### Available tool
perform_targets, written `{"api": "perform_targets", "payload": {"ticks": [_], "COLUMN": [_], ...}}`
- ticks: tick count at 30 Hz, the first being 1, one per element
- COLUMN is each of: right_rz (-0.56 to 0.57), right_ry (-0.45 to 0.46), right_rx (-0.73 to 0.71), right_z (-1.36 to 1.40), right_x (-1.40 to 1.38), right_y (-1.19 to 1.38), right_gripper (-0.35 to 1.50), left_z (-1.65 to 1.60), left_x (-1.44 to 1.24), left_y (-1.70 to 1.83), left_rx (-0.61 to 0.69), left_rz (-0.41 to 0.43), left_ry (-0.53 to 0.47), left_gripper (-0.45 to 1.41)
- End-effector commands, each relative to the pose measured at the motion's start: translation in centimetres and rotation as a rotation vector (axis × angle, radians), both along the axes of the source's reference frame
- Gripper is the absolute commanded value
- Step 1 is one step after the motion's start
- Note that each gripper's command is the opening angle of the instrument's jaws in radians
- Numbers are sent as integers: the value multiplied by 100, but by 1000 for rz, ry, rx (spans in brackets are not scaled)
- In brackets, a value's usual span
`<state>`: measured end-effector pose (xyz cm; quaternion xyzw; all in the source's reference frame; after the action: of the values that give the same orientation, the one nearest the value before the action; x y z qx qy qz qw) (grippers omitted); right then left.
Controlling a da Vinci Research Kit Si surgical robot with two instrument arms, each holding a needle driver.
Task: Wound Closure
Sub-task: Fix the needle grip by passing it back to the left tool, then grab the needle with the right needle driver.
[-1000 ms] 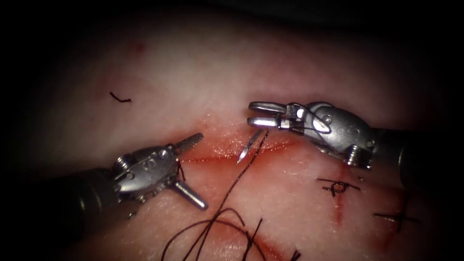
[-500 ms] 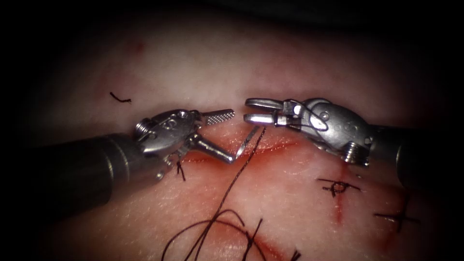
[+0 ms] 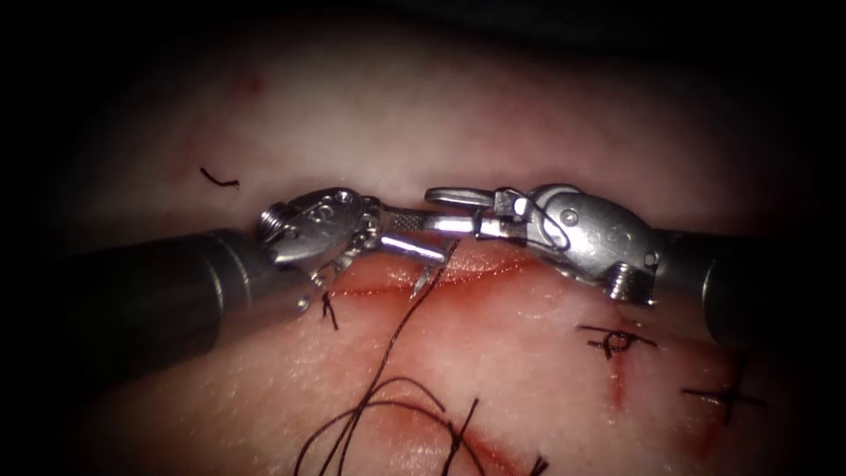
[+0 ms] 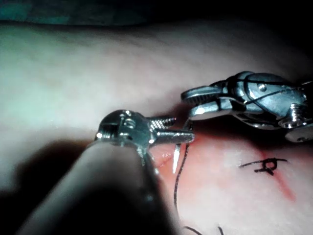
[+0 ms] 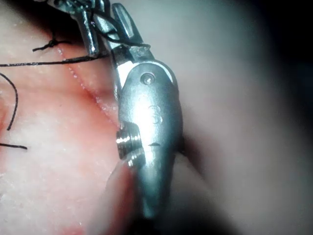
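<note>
My right tool (image 3: 445, 210) comes in from the right and is shut on the curved needle (image 3: 428, 273) near its rear end. The needle hangs free above the tissue (image 3: 370, 132), its tip pointing down at the red cut (image 3: 502, 267). My left tool (image 3: 425, 236) reaches in from the left, its jaws narrowly apart around the needle's upper part just below the right tool. Dark thread (image 3: 392, 348) trails from the needle down to loops on the near tissue. The left wrist view has the left tool (image 4: 175, 130), the needle (image 4: 175, 159) and the right tool (image 4: 193, 104). A loop of thread lies over the right tool's wrist.
Two tied stitches (image 3: 617, 339) (image 3: 727, 397) cross the cut at the right. A short thread end (image 3: 329, 310) sticks up under the left tool. A loose thread scrap (image 3: 218, 181) lies far left. Red fluid (image 3: 529, 300) stains the cut's edges.
The left tool swung up and right from beside the cut to the needle, its wide jaws narrowing around it. The right tool edged left with the needle.
</note>
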<state>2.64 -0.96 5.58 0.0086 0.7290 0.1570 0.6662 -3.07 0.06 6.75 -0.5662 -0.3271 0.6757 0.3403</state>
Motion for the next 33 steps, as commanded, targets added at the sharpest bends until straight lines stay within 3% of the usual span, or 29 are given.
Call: {"api": "perform_targets", "payload": {"ticks": [1, 7, 9, 10, 14, 16, 17, 20, 24, 25, 30, 33], "right_rz": [-1, -1, -1, 1, 28, 146, 187, 210, 236, 250, 292, 313], "right_ry": [4, 3, 3, 6, 12, 18, 22, 27, 13, 9, -4, -20], "right_rx": [-1, -6, -6, -7, -2, 64, 101, 147, 170, 178, 193, 193], "right_z": [4, 3, 3, 3, 3, -1, -2, -3, -4, -4, -5, -6], "right_x": [9, 11, 11, 10, 10, 11, 11, 12, 14, 15, 17, 16], "right_y": [0, 0, 0, 0, -3, -5, -7, -10, -16, -20, -25, -25], "right_gripper": [-35, -35, -35, -35, -35, 73, 106, 118, 115, 101, 76, 36], "left_z": [6, 12, 12, 11, 10, 7, 7, 5, 0, -2, -4, -4], "left_x": [-7, -12, -12, -11, -9, -7, -6, -4, -1, 0, 3, 5], "left_y": [4, -6, -7, -6, -1, 4, 5, 7, 8, 9, 9, 8], "left_rx": [-3, -9, -7, -6, -1, 5, 7, 7, 7, 1, -6, -7], "left_rz": [9, 45, 62, 68, 77, 88, 93, 87, 68, 60, 53, 51], "left_ry": [4, 13, 9, 4, -9, -27, -29, -42, -60, -66, -68, -68], "left_gripper": [0, -8, -27, -45, -45, -45, -45, -45, -45, -45, -45, -45]}}
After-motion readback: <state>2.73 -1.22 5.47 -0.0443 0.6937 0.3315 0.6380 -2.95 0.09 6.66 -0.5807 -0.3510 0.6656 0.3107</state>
